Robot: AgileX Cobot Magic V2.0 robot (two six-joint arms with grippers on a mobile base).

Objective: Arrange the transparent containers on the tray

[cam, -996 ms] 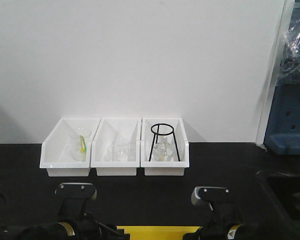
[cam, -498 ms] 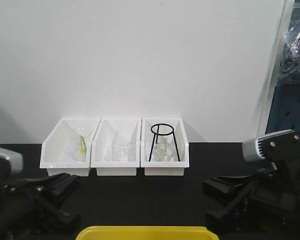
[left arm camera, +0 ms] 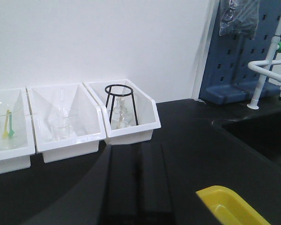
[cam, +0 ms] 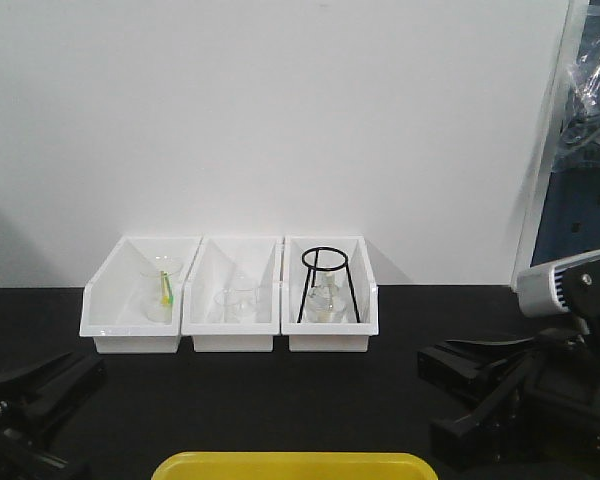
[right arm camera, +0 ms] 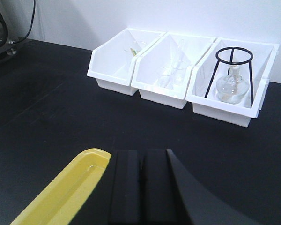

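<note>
Beside the right pincer, tray

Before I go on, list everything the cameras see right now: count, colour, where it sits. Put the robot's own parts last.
Tray: 1, bright yellow, front centre of the black table, only its far rim in the front view.
Bins: 3, white, in a row against the back wall.
Glassware with a green-yellow stick: clear, in the left bin.
Small clear vessels: middle bin; count unclear.
Ring stand: 1, black wire, right bin, standing over a clear round flask.
Pegboard: 1, blue, far right.
Tap: 1, white with green knob, by the pegboard.
Test tubes: none visible.
Left gripper: black, fingers together, empty.
Right gripper: black, fingers together, empty.
</note>
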